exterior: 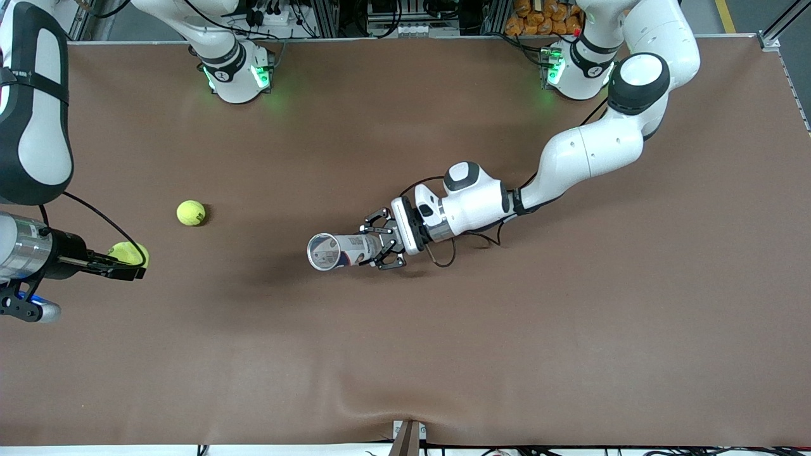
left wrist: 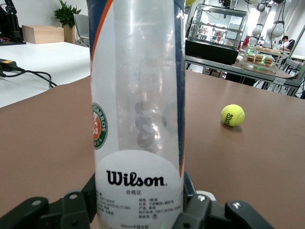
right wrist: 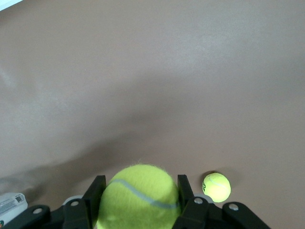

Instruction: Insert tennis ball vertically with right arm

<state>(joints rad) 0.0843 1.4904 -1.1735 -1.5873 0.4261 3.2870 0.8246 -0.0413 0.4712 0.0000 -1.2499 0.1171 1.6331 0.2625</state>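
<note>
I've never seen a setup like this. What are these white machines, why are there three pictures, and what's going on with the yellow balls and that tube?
These are two robot arms bolted to a brown table. The wide picture looks down from a high camera facing them; the other two come from small cameras on each arm's wrist. The left gripper is shut on a clear Wilson ball tube over the middle of the table; its wrist camera shows that tube up close. The right gripper, at the right arm's end of the table, is shut on a tennis ball, which shows at the bottom of its wrist view. A second tennis ball lies loose on the table, farther from the front camera.
</note>
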